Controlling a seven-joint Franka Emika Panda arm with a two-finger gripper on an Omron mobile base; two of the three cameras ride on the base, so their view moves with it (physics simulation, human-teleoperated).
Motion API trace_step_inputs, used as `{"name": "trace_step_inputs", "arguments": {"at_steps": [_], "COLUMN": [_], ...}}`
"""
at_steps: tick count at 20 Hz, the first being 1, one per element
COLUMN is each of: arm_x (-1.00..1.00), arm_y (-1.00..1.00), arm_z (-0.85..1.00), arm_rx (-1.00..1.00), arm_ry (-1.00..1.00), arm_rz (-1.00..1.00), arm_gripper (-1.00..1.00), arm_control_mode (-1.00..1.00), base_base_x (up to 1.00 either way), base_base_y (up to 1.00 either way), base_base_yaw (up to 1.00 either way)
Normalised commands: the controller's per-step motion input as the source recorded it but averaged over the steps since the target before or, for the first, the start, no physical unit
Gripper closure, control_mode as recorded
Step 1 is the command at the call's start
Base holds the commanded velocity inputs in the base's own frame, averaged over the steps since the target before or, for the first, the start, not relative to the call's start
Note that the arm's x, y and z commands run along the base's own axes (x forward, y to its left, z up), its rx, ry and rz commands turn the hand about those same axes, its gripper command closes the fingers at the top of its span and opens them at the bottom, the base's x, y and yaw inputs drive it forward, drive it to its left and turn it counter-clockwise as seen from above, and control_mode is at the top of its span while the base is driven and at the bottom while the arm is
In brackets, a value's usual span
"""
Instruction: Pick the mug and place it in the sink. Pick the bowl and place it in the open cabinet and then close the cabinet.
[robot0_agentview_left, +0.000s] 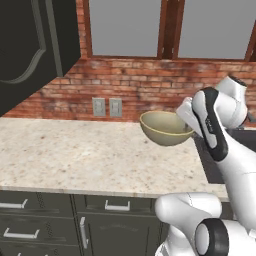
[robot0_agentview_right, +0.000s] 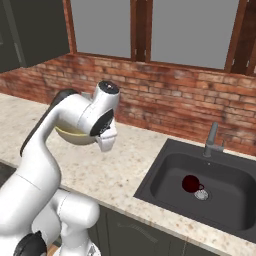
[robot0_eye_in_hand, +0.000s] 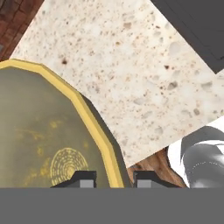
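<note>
My gripper (robot0_eye_in_hand: 114, 180) is shut on the rim of the olive-tan bowl (robot0_eye_in_hand: 43, 131), one fingertip inside the pale yellow rim and one outside. The bowl (robot0_agentview_left: 165, 127) hangs above the speckled counter (robot0_agentview_left: 75, 155), a little tilted, with the hand (robot0_agentview_left: 186, 116) at its right edge. From the right, the bowl (robot0_agentview_right: 74, 136) shows partly under the arm. The dark red mug (robot0_agentview_right: 190, 184) rests in the dark sink (robot0_agentview_right: 165, 175), beside the silver drain. The upper cabinet (robot0_agentview_left: 35, 45) is at top left, its door swung out.
A grey faucet (robot0_agentview_right: 212, 140) stands behind the sink. A brick wall with two outlets (robot0_agentview_left: 107, 107) and windows runs along the back. Low drawers and doors (robot0_agentview_left: 45, 220) sit under the counter. The sink's edge (robot0_agentview_left: 210, 162) lies just right of the bowl.
</note>
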Motion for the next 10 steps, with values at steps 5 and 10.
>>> {"name": "trace_step_inputs", "arguments": {"at_steps": [5,10], "arm_x": [-0.39,-0.3], "arm_y": [0.0,0.06], "arm_z": [0.24,0.32], "arm_rx": [-0.03,-0.01], "arm_ry": [0.01,0.0], "arm_rz": [-0.32,-0.28], "arm_gripper": [1.0,1.0], "arm_control_mode": [-1.0,-1.0], "base_base_x": [0.0,0.0], "base_base_y": [0.0,0.0], "base_base_yaw": [0.0,0.0]}}
